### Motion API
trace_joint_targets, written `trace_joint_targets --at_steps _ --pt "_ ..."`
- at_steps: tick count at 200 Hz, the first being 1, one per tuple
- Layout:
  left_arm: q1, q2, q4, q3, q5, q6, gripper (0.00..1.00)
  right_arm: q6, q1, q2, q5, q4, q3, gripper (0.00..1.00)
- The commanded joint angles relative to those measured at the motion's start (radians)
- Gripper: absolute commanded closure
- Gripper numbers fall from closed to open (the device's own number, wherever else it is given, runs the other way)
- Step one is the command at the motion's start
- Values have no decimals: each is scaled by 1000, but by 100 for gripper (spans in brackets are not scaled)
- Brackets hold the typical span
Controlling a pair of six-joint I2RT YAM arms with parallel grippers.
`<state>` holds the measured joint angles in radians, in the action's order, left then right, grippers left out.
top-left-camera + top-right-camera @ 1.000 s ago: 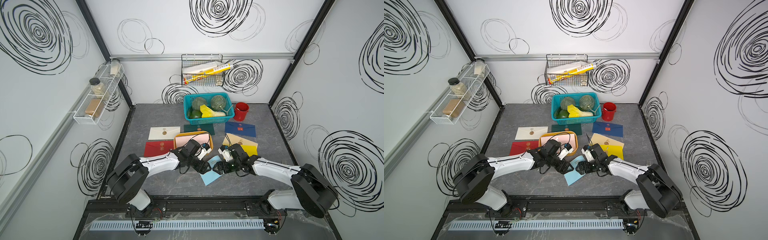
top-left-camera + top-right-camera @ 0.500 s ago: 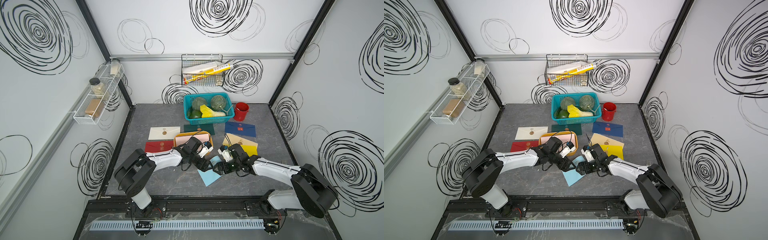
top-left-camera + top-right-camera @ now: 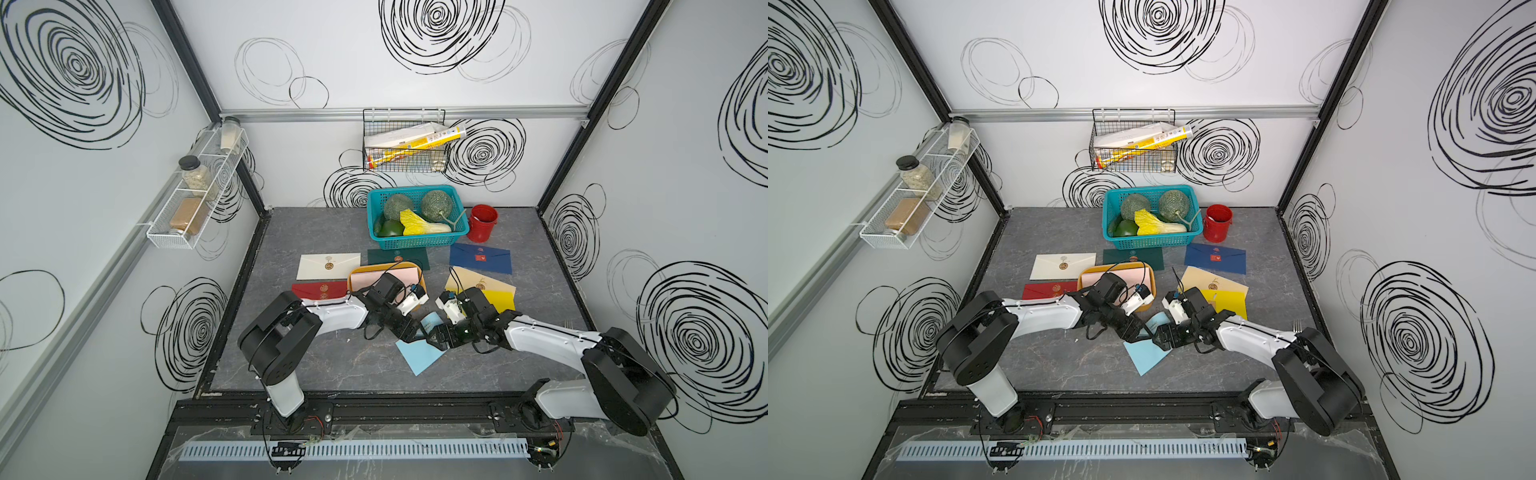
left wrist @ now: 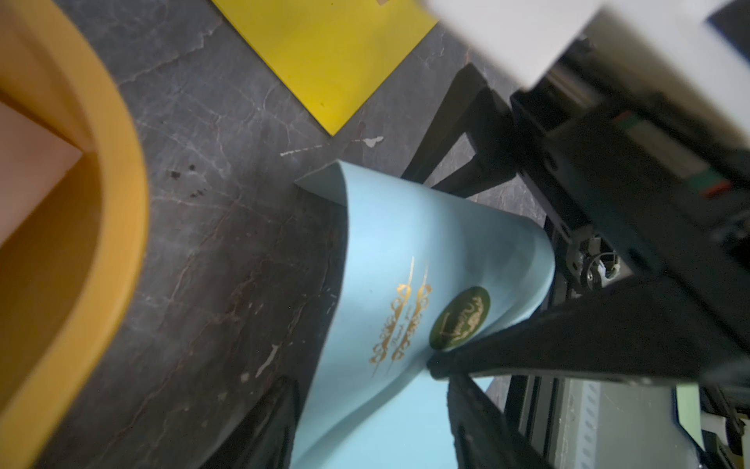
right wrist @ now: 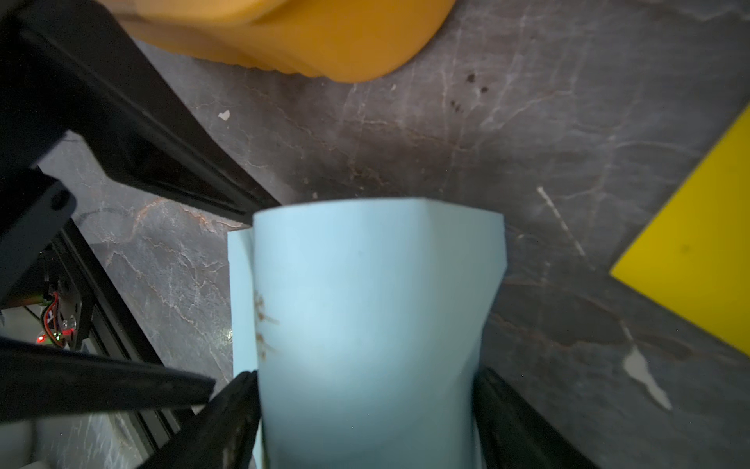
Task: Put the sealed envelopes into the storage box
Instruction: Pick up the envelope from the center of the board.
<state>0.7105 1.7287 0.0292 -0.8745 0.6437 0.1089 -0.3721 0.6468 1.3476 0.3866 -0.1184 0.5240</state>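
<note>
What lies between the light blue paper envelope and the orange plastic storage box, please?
Only bare grey tabletop separates envelope from box, per the left wrist view.

Grey marbled tabletop (image 3: 332, 365) bore teal lattice basket (image 3: 415, 243), red bucket (image 3: 481, 226), orange-yellow plastic tub (image 3: 374, 268), white paper envelope (image 3: 328, 266), dark green envelope (image 3: 397, 255), navy envelope (image 3: 480, 257), red envelope (image 3: 320, 289), beige envelope (image 3: 478, 280), yellow envelope (image 3: 498, 297).

White swirl-marked walls (image 3: 374, 54) enclose grey marbled tabletop (image 3: 332, 365).
</note>
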Motion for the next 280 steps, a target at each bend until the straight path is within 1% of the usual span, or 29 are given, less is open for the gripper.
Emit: trace_joint_targets --at_steps 1,20,33,41,61,74,104,121,142,154,172,184,214,229,245,259,280 --pt "-5 12 -24 -29 74 -19 41 1 4 4 -1 -71 -23 15" --pt "-9 14 -28 -29 86 -19 44 1 4 1 4 -65 -23 15" --pt "-14 17 -29 -30 97 -19 49 0 4 -1 3 -63 -24 15" --pt "-16 20 -31 -32 104 -18 54 0 3 -4 3 -63 -25 15" --pt "-22 28 -29 -36 111 -16 62 2 4 -6 2 -64 -26 15" --pt "-23 29 -29 -39 114 -16 75 2 4 -6 1 -61 -26 16" --pt "-24 32 -24 -42 125 -16 83 2 4 -4 1 -56 -26 16" --pt "-25 30 -21 -44 135 -16 92 5 4 -7 0 -59 -25 16" --pt "-27 26 -5 -55 149 -11 100 9 4 -17 -14 -75 -14 14" --pt "-27 19 18 -68 149 -12 100 14 4 -26 -34 -98 3 9" --pt "-27 5 57 -95 140 -6 100 20 4 -46 -85 -152 47 0" --pt "-25 3 97 -122 139 -6 100 30 4 -63 -123 -205 89 0" --pt "-25 -25 171 -164 126 -7 100 76 -4 -120 -263 -365 220 0" --pt "-24 -27 218 -192 104 -11 100 95 -24 -148 -301 -438 276 0" --pt "-21 -22 266 -224 85 -24 100 102 -48 -183 -289 -469 313 0" --pt "-19 -25 288 -234 75 -32 100 87 -50 -209 -342 -463 333 0" --pt "-22 -33 327 -262 27 -34 100 63 -69 -211 -428 -472 380 0"
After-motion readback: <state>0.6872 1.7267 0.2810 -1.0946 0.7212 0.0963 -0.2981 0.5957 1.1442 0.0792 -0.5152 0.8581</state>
